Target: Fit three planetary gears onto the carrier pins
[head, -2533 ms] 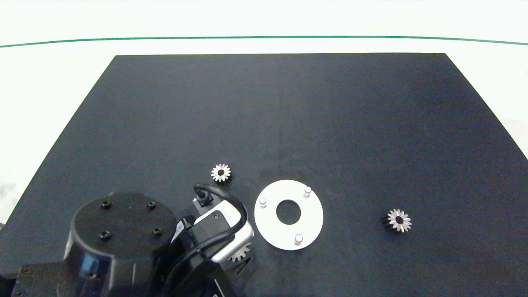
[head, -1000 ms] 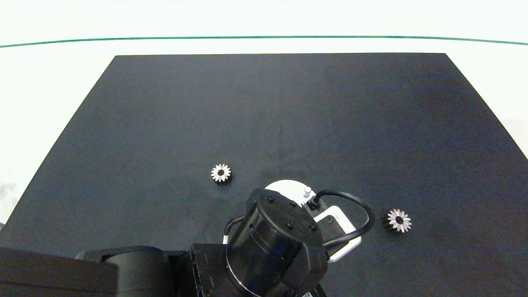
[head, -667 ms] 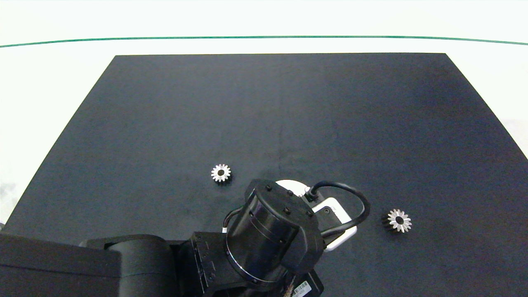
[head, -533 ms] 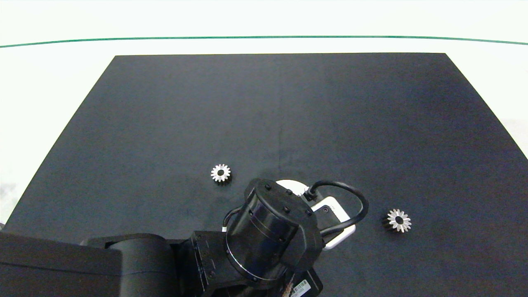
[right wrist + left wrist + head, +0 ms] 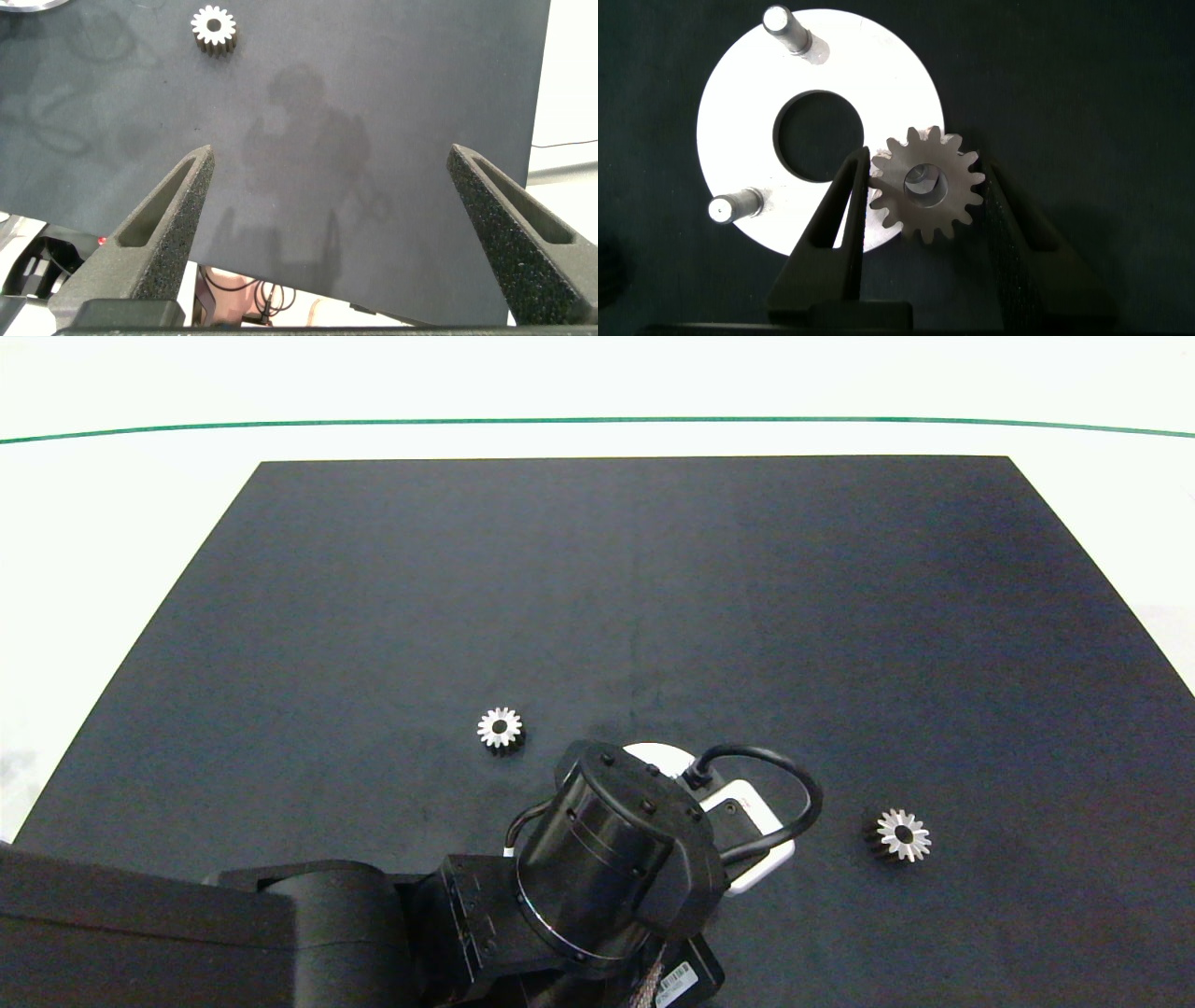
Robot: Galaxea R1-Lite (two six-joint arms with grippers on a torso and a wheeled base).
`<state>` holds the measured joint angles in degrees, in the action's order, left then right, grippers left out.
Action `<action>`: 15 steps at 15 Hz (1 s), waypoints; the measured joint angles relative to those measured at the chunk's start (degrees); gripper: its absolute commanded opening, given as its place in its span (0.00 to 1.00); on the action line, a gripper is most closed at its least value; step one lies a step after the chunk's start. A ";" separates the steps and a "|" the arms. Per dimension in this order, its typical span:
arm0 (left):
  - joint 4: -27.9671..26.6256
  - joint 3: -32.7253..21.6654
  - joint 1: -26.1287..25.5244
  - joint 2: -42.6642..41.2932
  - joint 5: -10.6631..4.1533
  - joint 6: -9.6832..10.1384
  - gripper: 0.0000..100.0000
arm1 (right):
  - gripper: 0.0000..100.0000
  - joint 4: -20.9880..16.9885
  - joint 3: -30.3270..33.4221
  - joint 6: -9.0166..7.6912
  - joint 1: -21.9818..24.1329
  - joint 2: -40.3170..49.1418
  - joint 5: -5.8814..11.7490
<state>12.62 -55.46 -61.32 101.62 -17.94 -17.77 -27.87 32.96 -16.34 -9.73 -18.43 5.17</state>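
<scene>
A silver planetary gear (image 5: 926,185) sits between the fingers of my left gripper (image 5: 926,168), which is shut on it at the rim of the white carrier disc (image 5: 822,93). A pale pin end shows through the gear's bore. Two bare carrier pins (image 5: 782,21) (image 5: 729,207) stand on the disc. In the head view my left arm (image 5: 625,859) covers most of the disc (image 5: 653,750). Two more gears lie on the mat, one left of the disc (image 5: 499,727) and one right of it (image 5: 902,835). My right gripper (image 5: 332,154) is open above the mat.
Everything rests on a black mat (image 5: 653,569) over a white floor (image 5: 112,523). A green line (image 5: 597,420) runs along the far side. The right arm does not show in the head view.
My left arm has carried a gear from the disc's near-left side to over the disc, then shifted slightly to the left in the last second. The two loose gears have not moved.
</scene>
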 measured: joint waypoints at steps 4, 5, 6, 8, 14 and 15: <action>0.22 -0.06 0.02 0.67 -0.02 -0.02 0.00 | 1.00 0.00 -0.02 0.00 -0.07 0.27 0.09; 0.17 -0.09 0.11 0.72 -0.05 -0.09 0.00 | 1.00 0.00 -0.02 0.00 -0.07 0.38 0.04; 0.11 -0.09 0.21 0.69 -0.05 -0.27 0.00 | 1.00 -0.05 -0.02 0.00 -0.07 0.46 0.06; 0.13 -0.09 0.49 0.66 -0.02 -0.50 0.00 | 1.00 -0.10 -0.13 0.00 -0.07 0.60 0.09; 0.74 0.05 1.23 0.91 -0.02 -0.69 0.00 | 1.00 -0.07 -0.44 0.00 -0.07 0.85 0.09; 0.74 0.06 1.26 1.00 -0.02 -0.72 0.00 | 1.00 -0.07 -0.44 0.00 -0.09 0.88 0.09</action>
<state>13.36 -55.39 -60.06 102.62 -17.97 -18.49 -27.94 32.52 -16.34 -9.81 -17.55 5.25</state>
